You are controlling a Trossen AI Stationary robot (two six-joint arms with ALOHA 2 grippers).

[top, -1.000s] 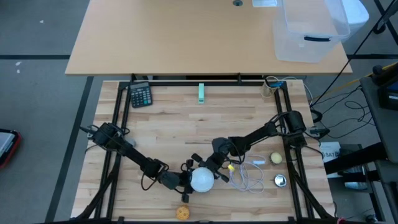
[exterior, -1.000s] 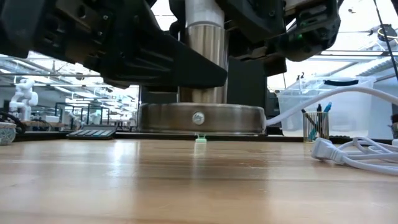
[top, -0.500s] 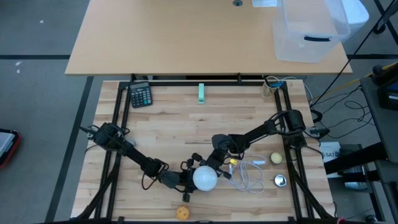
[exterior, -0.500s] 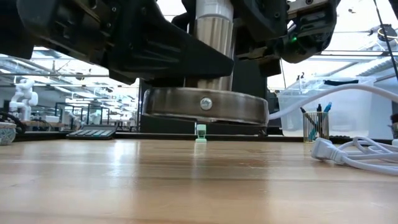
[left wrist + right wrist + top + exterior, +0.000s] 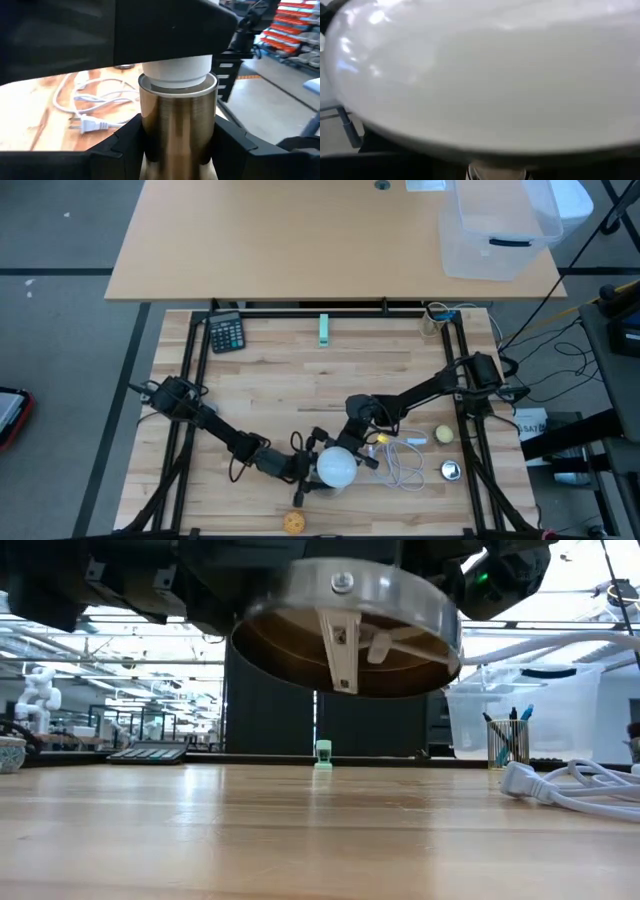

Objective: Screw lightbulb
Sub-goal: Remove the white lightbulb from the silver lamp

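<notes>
The lightbulb [image 5: 337,468] is white, with a round globe; its neck [image 5: 175,70] sits in the top of a metal lamp socket [image 5: 177,125]. The socket stands on a round metal base disc [image 5: 345,625]. The whole lamp is off the table, tipped so that the disc's underside shows in the low view. My left gripper [image 5: 305,466] is shut on the socket from the table's left. My right gripper [image 5: 350,448] is at the bulb's neck from the table's right, shut on it. My left gripper pinches the socket's metal tube [image 5: 150,135] between its two fingers [image 5: 125,147], just below the bulb's neck. The fingers come nearly level from the table's left and lie across the tube. The lamp is lifted clear and tilted. My right gripper holds the bulb's neck from the table's right; the globe hides the place of contact in the right wrist view.
A white power cord with a plug [image 5: 400,460] lies right of the lamp and also shows in the low view [image 5: 560,785]. There are a yellowish ball [image 5: 443,435], a small silver piece [image 5: 451,470], an orange ball [image 5: 292,522], a calculator [image 5: 226,332] and a green piece [image 5: 323,328].
Both grippers have gone up and a little toward the table's right edge with the lamp. The base disc, which stood low over the table, is now lifted clear and tipped, so that its underside shows.
</notes>
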